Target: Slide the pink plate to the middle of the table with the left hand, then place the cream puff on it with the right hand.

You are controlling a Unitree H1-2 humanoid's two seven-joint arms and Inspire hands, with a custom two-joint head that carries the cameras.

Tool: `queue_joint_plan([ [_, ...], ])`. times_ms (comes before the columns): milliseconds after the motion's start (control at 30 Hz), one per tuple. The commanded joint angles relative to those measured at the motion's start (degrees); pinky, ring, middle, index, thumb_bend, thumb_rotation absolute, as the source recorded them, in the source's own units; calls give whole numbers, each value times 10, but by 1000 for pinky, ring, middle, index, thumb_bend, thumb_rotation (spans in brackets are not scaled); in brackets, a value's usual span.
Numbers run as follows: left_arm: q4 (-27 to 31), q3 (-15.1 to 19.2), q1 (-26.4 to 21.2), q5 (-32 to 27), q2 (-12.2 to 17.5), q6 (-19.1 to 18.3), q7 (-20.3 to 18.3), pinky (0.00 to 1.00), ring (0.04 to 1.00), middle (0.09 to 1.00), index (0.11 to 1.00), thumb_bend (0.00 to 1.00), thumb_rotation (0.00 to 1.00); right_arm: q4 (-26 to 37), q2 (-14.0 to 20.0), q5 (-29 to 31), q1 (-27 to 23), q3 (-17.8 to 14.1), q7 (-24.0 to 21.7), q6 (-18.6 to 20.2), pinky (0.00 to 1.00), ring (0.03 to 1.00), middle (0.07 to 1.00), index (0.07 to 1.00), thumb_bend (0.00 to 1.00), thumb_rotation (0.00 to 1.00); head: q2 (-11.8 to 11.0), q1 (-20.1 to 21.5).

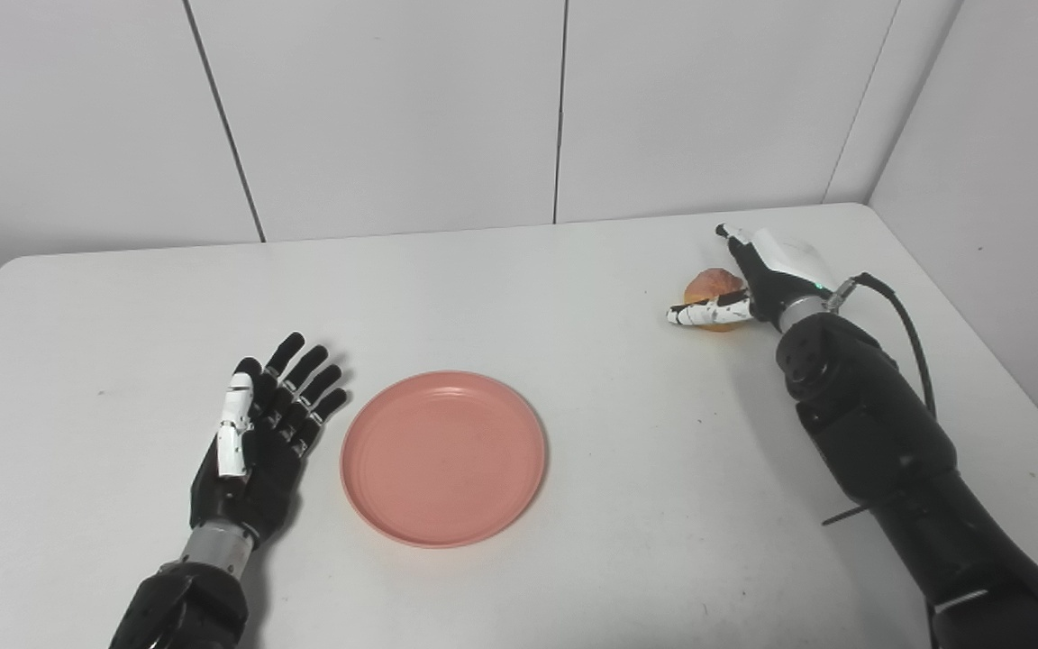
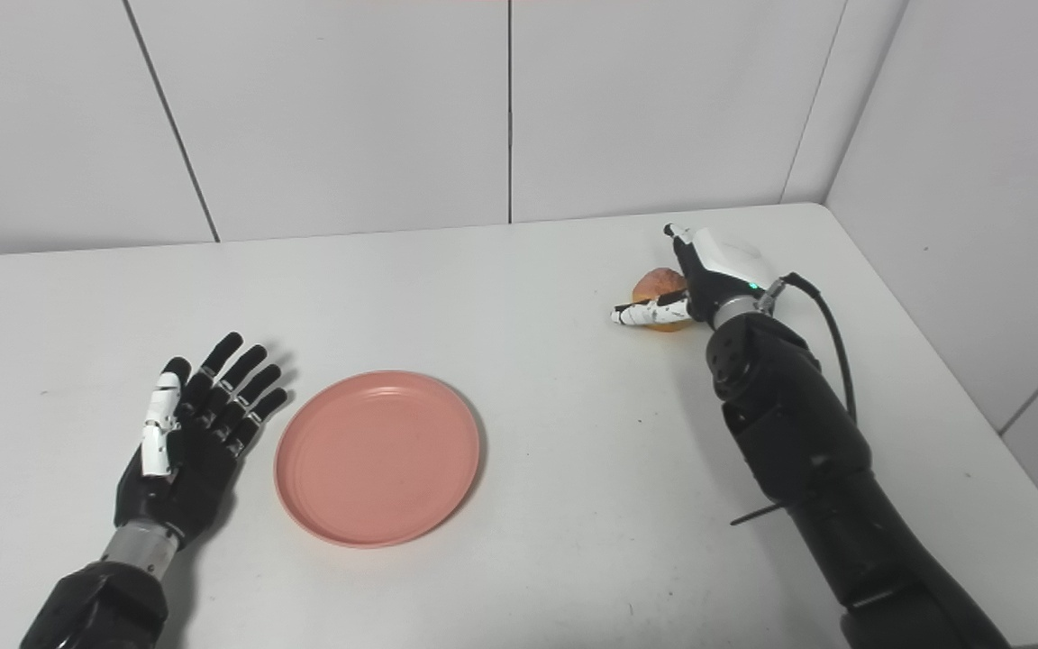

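- My left hand lies nearest me on the white table, palm up, fingers spread and straight, holding nothing; it sits just beside the plate's left rim without touching it.
- The pink plate lies flat near the middle of the table, a little toward the near edge, with nothing on it.
- Bare tabletop runs around the plate on the right and far sides, and a wide open stretch separates it from my right arm.
- Farther back on the right, my right hand is open at the cream puff, thumb in front of it and fingers behind.
- The puff is near the table's far right corner, close to the far edge and the wall panels.
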State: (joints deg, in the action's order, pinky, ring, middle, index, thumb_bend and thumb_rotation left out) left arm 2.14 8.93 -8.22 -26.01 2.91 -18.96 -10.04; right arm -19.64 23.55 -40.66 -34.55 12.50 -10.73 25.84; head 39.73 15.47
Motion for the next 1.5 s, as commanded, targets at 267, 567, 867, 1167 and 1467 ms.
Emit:
queue_joint_plan([
  [267, 4, 3, -2, -4, 2, -4, 3, 895, 890, 900, 890, 381, 1000, -3, 11, 23, -39, 3, 16, -25, 714, 869, 945, 928, 874, 439, 3, -3],
  [567, 8, 4, -2, -3, 3, -7, 5, 888, 889, 899, 890, 380, 1000, -12, 15, 27, -46, 8, 2, -4, 750, 882, 943, 917, 863, 388, 5, -3],
  [867, 8, 3, -2, -1, 3, -8, 7, 885, 885, 894, 885, 384, 1000, -24, 25, 18, -50, 16, -2, 3, 724, 852, 905, 886, 859, 338, 6, -6],
  [1167, 20, -1, 0, 1, 2, -12, 8, 872, 875, 886, 876, 391, 1000, -63, 22, 41, -56, 5, 13, 3, 569, 674, 745, 795, 813, 256, 5, -9],
  [1467, 23, -5, 0, 1, 1, -13, 14, 859, 871, 882, 871, 388, 1000, -104, 23, 36, -68, 14, 41, 1, 332, 405, 501, 536, 584, 152, 4, -12],
])
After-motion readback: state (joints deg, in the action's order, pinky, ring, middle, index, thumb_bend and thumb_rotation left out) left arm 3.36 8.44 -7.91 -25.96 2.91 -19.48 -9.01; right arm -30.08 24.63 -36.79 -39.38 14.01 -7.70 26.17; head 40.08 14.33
